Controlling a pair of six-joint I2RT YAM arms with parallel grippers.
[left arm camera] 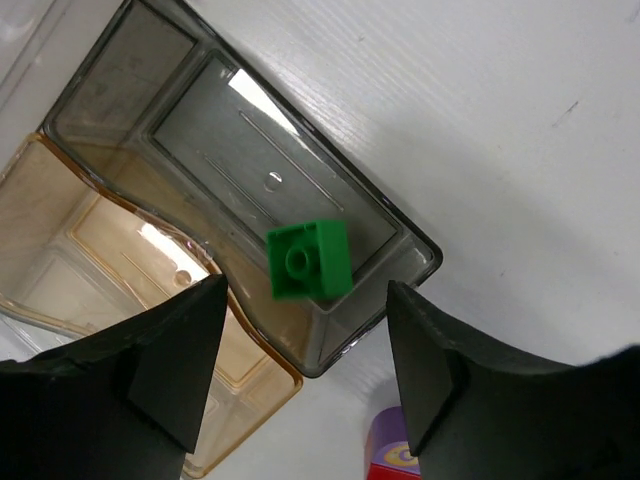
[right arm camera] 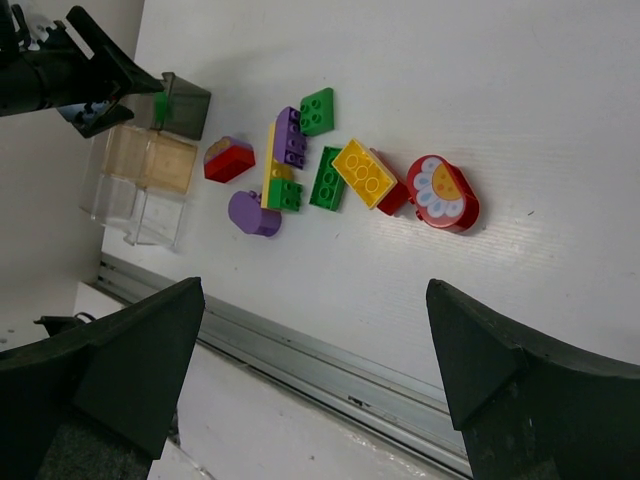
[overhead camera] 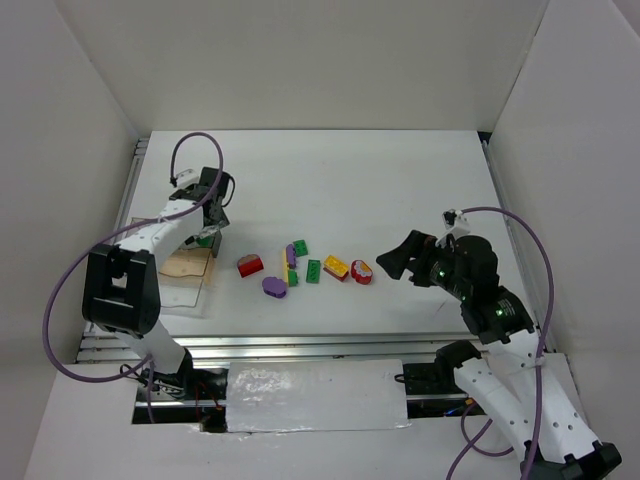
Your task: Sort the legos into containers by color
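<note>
The left pincer (left arm camera: 305,300) and right pincer (right arm camera: 315,288) gape empty, green brick (left arm camera: 310,260) loose over smoky tray (left arm camera: 200,110); legos (right arm camera: 362,172), likely light, hard, slick, suit flat-side pinches.

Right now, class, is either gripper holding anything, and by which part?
Nothing is held. The left gripper is open, clear of the green brick over the smoky tray; the right gripper is open and empty.

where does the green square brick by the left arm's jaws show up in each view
top external: green brick left of centre, at the tip of the left arm's jaws.
left wrist: centre, between the open jaws, over the smoky tray.
right wrist: small green sliver, upper left, under the left arm.
shared landmark: the amber tray, close beside the brick in all three.
</note>
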